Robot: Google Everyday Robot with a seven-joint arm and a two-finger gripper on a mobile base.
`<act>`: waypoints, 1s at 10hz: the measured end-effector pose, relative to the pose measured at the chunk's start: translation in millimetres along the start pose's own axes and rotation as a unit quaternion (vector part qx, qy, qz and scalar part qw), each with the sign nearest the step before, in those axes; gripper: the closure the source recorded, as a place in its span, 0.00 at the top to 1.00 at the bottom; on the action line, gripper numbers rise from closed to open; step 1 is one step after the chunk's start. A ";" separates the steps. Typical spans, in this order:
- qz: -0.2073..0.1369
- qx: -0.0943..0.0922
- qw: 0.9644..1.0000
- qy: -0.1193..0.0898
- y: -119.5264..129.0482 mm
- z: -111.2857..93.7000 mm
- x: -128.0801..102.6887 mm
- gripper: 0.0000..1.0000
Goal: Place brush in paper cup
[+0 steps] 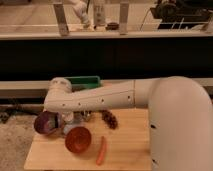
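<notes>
My gripper [75,118] hangs from the white arm's wrist [61,94] over the left part of the wooden table [127,150]. It sits just right of the purple bowl [46,123] and above the orange-red bowl [78,139]. A pale object [68,129] shows under the gripper between the two bowls; I cannot tell whether it is the paper cup. The brush is not visible; the arm and gripper may hide it.
A dark red grape bunch [110,119] lies right of the gripper. An orange carrot [101,150] lies at the front, right of the orange-red bowl. A green tray [83,80] stands behind the arm at the table's back. A dark counter with railings runs behind.
</notes>
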 end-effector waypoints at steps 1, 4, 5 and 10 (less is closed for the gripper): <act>-0.001 0.005 1.000 -0.003 -1.3 2.2 1.9 0.02; -0.003 0.012 1.000 -0.003 -8.8 8.0 11.4 0.02; -0.004 0.010 1.000 -0.004 -10.6 11.7 14.0 0.02; -0.013 -0.001 1.000 -0.001 -16.0 21.8 17.0 0.32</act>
